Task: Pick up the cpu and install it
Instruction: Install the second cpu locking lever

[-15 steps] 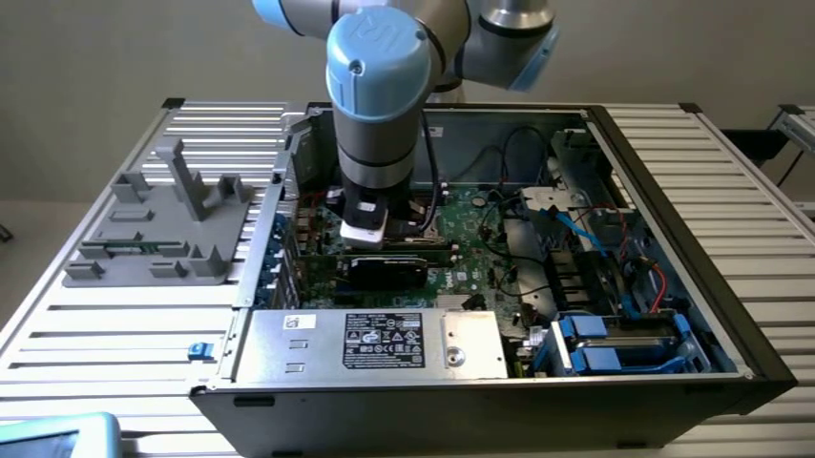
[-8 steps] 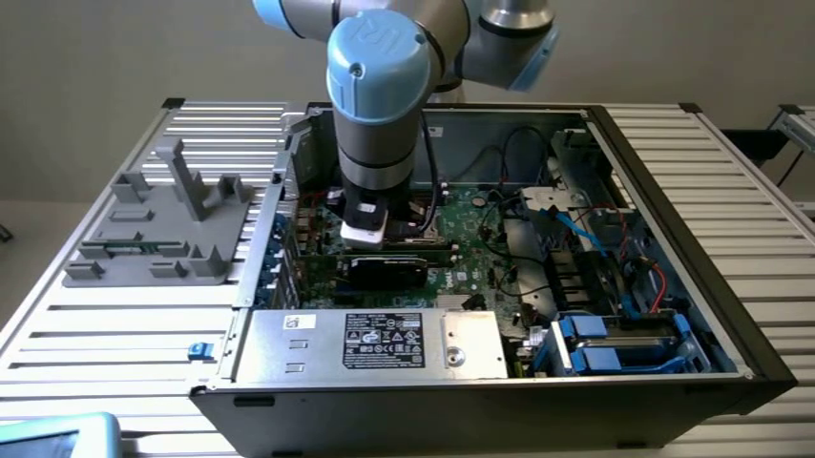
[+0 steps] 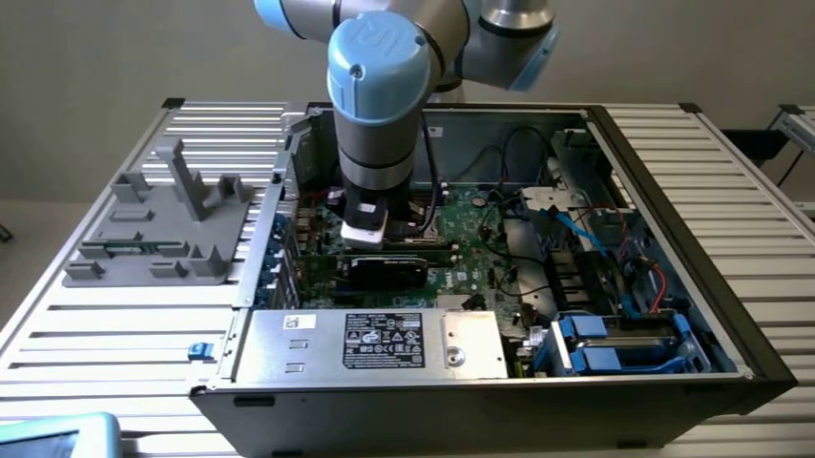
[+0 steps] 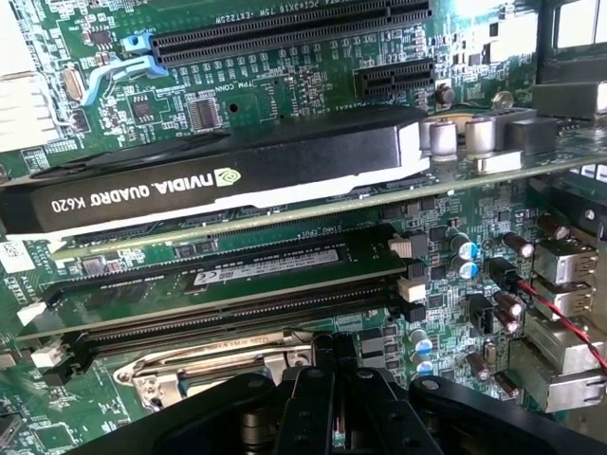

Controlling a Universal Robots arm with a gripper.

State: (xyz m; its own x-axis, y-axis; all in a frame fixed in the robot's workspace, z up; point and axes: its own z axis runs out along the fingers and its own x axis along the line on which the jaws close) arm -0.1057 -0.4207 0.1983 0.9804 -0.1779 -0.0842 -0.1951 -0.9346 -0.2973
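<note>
Here we see our black fingers [image 4: 318, 403] clenched together just above the metal-framed socket [image 4: 223, 365] on the green motherboard [image 4: 313, 81], beside the black NVIDIA graphics card [image 4: 218, 175] in the open computer case [image 3: 675, 205]. We cannot tell where the cpu is.

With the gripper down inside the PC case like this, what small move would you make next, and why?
Probably a slight, slow descent. The gripper is shut and hangs over the motherboard, just above the metal-framed socket, beside the graphics card. It does not hold the cpu.
</note>
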